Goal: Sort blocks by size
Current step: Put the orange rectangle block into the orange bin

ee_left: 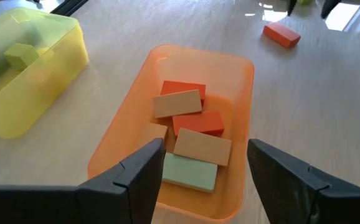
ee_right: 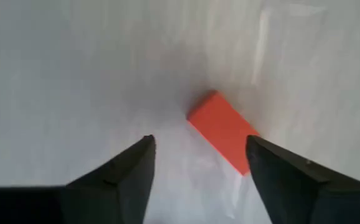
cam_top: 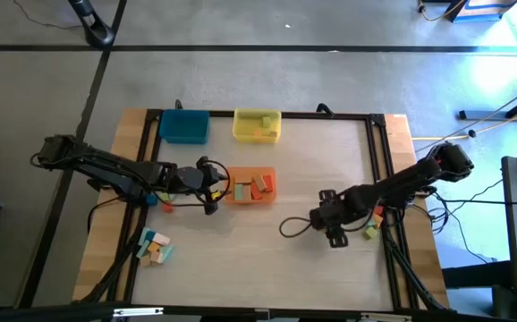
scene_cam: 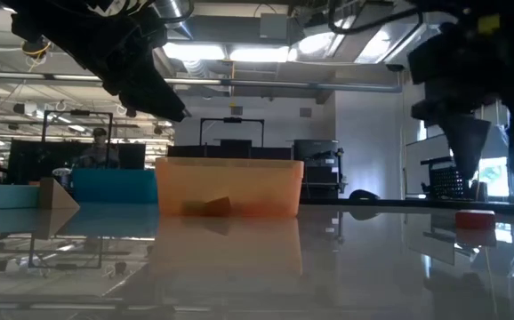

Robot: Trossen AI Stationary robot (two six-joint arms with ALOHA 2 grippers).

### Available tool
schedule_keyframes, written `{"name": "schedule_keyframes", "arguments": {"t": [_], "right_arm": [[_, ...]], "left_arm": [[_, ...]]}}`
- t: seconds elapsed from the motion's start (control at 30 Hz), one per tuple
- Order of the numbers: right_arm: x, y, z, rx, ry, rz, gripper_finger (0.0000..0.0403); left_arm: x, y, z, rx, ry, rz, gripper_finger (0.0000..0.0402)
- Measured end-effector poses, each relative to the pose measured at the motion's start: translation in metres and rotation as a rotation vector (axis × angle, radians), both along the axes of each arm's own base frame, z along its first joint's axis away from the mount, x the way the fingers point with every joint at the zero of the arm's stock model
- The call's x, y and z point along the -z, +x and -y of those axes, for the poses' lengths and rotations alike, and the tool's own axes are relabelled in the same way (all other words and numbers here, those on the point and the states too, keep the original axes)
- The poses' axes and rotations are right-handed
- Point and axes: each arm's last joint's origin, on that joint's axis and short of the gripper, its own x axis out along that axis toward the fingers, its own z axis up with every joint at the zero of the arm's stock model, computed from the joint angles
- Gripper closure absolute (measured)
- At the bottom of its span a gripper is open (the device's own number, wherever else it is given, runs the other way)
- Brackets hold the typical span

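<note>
Nearest, at the table's left front, a small heap of blocks (cam_top: pixel 155 248) lies loose. On the right, the right gripper (ee_right: pixel 195 171) hangs over the bare wood with its fingers spread wide, holding nothing; an orange-red block (ee_right: pixel 223 131) lies flat on the table just ahead of them. A few more blocks (cam_top: pixel 372 225) sit by the right rail, though I can't make out their shapes. Mid-table, the left gripper (ee_left: pixel 205 171) stands wide and empty over the orange tray (ee_left: pixel 124 140), which holds several flat blocks. Farthest back sit the blue tray (cam_top: pixel 184 126) and yellow tray (cam_top: pixel 257 125).
</note>
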Motion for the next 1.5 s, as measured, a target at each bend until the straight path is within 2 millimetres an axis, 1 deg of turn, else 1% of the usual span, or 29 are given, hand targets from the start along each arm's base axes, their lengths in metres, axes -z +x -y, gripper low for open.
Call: {"name": "schedule_keyframes", "arguments": {"t": [0.13, 0.4, 0.53, 0.67, 0.83, 0.9, 1.07, 1.2, 1.5], "right_arm": [[0.008, 0.003, -0.002, -0.062, -0.097, -0.001, 0.0122], [0.033, 0.01, -0.004, -0.254, -0.175, -0.091, 0.012], [0.043, 0.013, -0.004, -0.289, -0.198, -0.121, 0.014], [0.048, 0.015, -0.006, -0.31, -0.193, -0.138, 0.0186], [0.049, 0.016, -0.006, -0.311, -0.19, -0.139, 0.0261], [0.049, 0.016, -0.006, -0.298, -0.188, -0.139, 0.0281], [0.048, 0.015, -0.006, -0.223, -0.169, -0.137, 0.0281], [0.043, 0.012, -0.005, -0.176, -0.144, -0.129, 0.0279], [0.017, 0.009, 0.001, -0.103, -0.126, -0.016, 0.0278]], "left_arm": [[0.0, 0.0, 0.0, 0.002, 0.004, -0.005, 0.0183], [0.0, 0.0, 0.0, 0.004, 0.007, -0.006, 0.0183], [0.0, 0.0, 0.0, 0.004, 0.007, -0.005, 0.0183], [0.0, 0.0, 0.0, 0.004, 0.007, -0.005, 0.0183], [0.0, 0.0, 0.0, 0.004, 0.007, -0.004, 0.0183], [0.0, 0.0, 0.0, 0.004, 0.006, -0.003, 0.0183], [0.0, 0.0, 0.0, 0.004, 0.006, -0.003, 0.0183], [0.0, 0.0, 0.0, 0.004, 0.006, 0.002, 0.0183], [-0.003, 0.002, 0.0, 0.019, 0.025, 0.031, 0.0183]]}}
